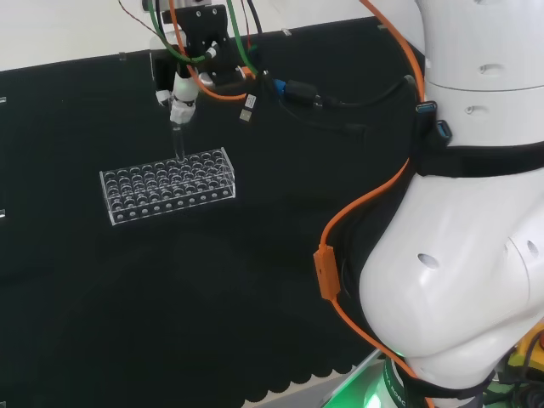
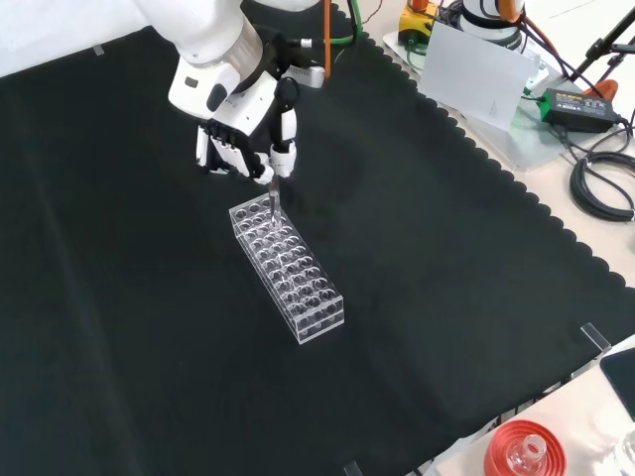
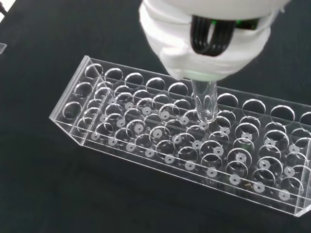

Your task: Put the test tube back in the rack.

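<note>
Test tube held upright over the rack, tip at the hole openings.

Head view, left of centre: clear plastic rack (image 1: pixel 167 185) lying long side across the black cloth (image 1: pixel 255 289), rows of holes open. Directly above its far edge, test tube (image 1: pixel 179 141) pinched upright in curled fingers of the hand (image 1: pixel 182 95), lower end reaching the rack's top plate near the far row. Right side of frame: white arm links (image 1: pixel 463 246) with orange cable (image 1: pixel 326 270). Front view, upper left: hand (image 2: pixel 243 139) clamped on the tube (image 2: pixel 272 202), tube tip over the rack's (image 2: pixel 287 268) upper end; lower right corner, red ribbed stand (image 2: pixel 523 450) off the cloth. Wrist view, centre: tube (image 3: pixel 205 103) emerging below the white fingers (image 3: pixel 194 53), rounded end just touching or just above a hole; cannot tell whether inserted.
</note>
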`<move>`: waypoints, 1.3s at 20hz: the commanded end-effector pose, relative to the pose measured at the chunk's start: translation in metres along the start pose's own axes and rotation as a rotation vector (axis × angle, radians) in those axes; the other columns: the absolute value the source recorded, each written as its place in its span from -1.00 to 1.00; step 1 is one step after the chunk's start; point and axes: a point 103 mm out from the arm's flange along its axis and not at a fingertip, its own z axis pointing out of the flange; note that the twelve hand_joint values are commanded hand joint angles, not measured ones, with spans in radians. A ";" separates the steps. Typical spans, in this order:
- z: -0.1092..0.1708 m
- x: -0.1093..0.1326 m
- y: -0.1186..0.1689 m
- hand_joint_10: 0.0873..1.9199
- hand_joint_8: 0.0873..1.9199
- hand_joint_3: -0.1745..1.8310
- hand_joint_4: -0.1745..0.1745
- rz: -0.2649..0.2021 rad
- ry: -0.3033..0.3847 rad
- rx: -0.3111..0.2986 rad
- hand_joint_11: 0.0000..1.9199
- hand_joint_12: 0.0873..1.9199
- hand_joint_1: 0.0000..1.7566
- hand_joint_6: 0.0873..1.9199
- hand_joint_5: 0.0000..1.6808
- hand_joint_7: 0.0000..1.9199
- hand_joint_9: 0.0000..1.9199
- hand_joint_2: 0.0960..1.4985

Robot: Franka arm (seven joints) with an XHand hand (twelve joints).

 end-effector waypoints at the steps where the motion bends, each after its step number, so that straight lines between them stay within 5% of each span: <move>1: 0.006 -0.004 0.004 -0.69 -0.37 -0.24 -1.00 -0.002 -0.004 0.007 -0.35 0.31 0.63 -0.47 0.53 0.47 0.36 -0.19; 26: 0.015 -0.005 0.016 -0.70 -0.37 -0.24 -1.00 -0.007 -0.008 0.016 -0.35 0.31 0.63 -0.47 0.53 0.47 0.36 -0.19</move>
